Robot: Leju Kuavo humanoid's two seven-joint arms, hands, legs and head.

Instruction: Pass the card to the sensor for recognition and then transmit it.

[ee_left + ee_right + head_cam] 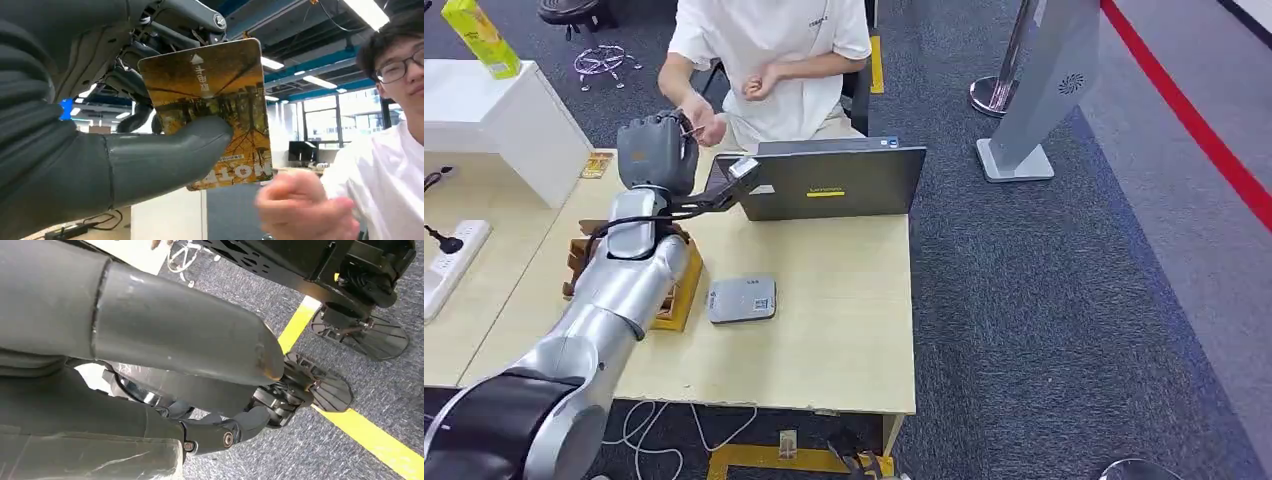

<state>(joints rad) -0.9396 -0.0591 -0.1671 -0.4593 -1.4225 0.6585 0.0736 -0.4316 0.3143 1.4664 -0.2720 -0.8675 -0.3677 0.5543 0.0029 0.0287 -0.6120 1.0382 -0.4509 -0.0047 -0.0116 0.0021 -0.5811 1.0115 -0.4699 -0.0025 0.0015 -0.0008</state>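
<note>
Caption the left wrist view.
Left hand holds a yellow card up toward a person's reaching hand.

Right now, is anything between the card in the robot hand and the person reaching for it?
Nothing visible. The left robot hand pinches the card up toward the person's hand, which is close by with open air between them.

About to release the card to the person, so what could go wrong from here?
1. The left hand holds the card by one side under the thumb; letting go before the person's hand grips it could drop it.
2. The arm reaches out beside the laptop; pulling back carelessly might clip its lid.
</note>
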